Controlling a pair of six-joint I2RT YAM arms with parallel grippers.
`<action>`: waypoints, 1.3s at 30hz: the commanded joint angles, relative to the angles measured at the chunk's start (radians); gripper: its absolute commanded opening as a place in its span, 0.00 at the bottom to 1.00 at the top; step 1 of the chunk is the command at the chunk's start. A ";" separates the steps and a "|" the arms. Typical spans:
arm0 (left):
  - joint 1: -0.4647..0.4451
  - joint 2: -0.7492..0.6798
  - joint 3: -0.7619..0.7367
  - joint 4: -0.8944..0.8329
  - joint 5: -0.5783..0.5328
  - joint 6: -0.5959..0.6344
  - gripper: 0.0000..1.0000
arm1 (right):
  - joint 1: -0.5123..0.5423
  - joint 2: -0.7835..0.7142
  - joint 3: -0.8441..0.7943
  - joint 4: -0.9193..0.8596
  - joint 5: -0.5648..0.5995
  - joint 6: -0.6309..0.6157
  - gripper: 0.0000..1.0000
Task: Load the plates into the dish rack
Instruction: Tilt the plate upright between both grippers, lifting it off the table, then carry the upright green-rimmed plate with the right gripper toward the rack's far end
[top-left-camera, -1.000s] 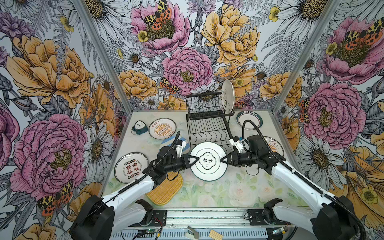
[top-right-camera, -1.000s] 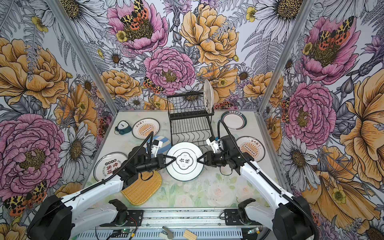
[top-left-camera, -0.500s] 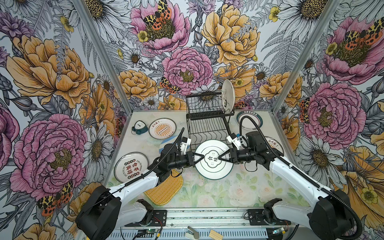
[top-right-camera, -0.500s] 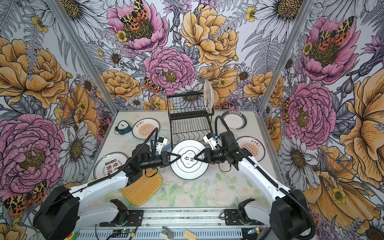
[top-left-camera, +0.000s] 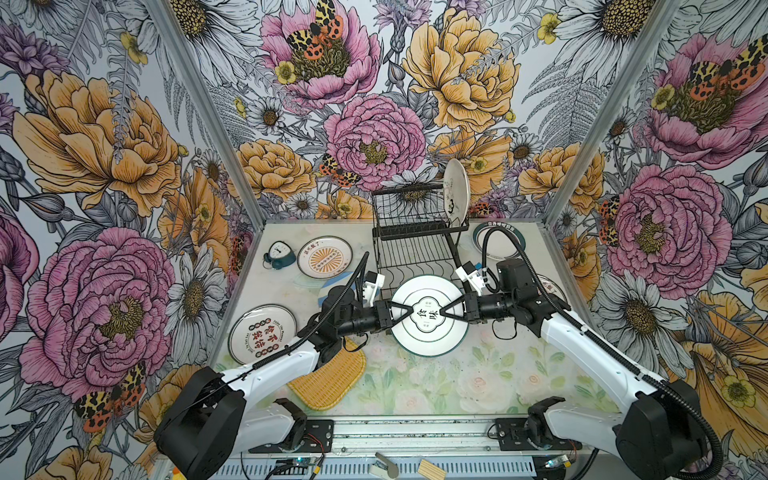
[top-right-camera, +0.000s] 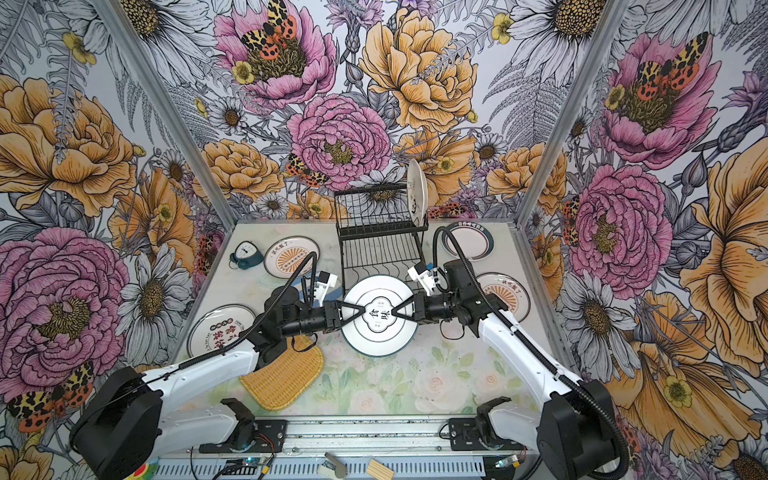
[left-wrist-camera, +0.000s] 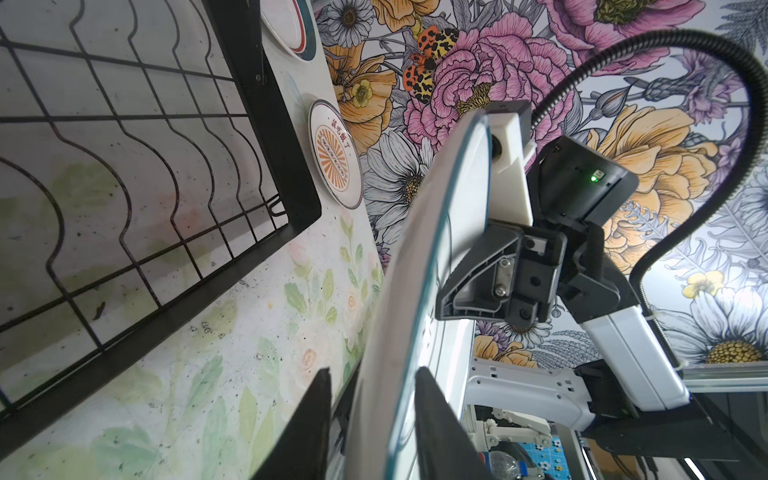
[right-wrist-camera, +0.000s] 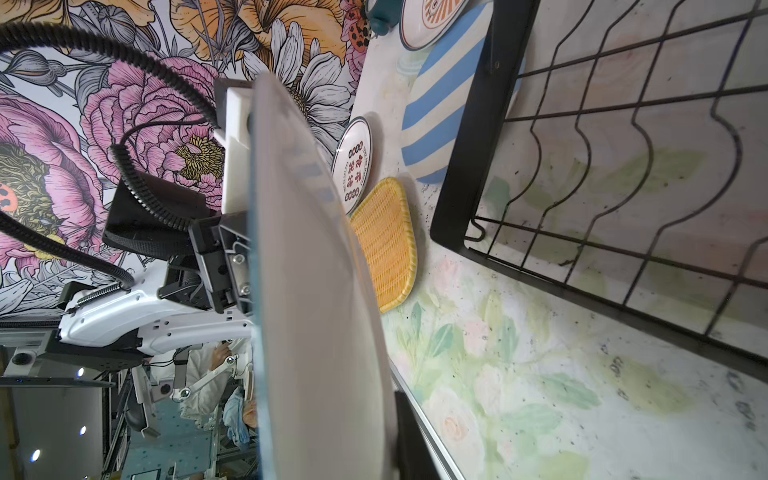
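1. Plates lie scattered flat on the pale, flower-printed table (top-left-camera: 457, 386). Far left is the red-character plate (top-left-camera: 262, 334), round, glossy white with a dark rim.
2. Behind it stands a small teal alarm clock (top-left-camera: 279, 254). Next to that lies the orange sunburst plate (top-left-camera: 325, 257), near the rack's left side.
3. Just beside the rack's front left corner is the striped plate (right-wrist-camera: 436, 124), with broad blue and cream bands. In both top views the left arm covers most of it.
4. Near the front edge lies the woven plate (top-left-camera: 332, 380), a yellow rounded square with a basket texture. Its back edge is under the left arm.
5. On the left gripper (top-left-camera: 409, 311), the black triangular fingers straddle the left rim of the raised plate. The jaws are closed on the rim, which shows between them in the left wrist view.
6. Between the arms is the teal-rimmed plate (top-left-camera: 429, 316), round, smooth and white, with two black characters in a lobed medallion. It is held off the table, roughly level, over the front edge of the rack's lower tray.
7. The right gripper (top-left-camera: 442, 312) has its jaws clamped on that plate's right rim.
8. Behind them is the dish rack (top-left-camera: 415, 249), black wire in two tiers, with wavy slot wires in the lower tray. The upright plate (top-left-camera: 456, 195), white, stands on edge at the right end of the upper shelf.
9. Right of the rack, the teal-banded plate (top-left-camera: 500, 247) lies flat at the back. Nearer, the second sunburst plate (top-right-camera: 509, 297) is partly under the right arm.
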 joint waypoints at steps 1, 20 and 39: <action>-0.001 -0.007 0.027 -0.017 -0.003 0.034 0.60 | -0.006 -0.016 0.037 0.043 0.000 0.002 0.00; 0.089 -0.135 0.136 -0.513 -0.221 0.263 0.96 | 0.034 -0.072 0.504 -0.362 0.785 -0.070 0.00; 0.098 -0.087 0.156 -0.511 -0.272 0.285 0.99 | 0.250 0.445 1.276 -0.399 1.575 -0.326 0.00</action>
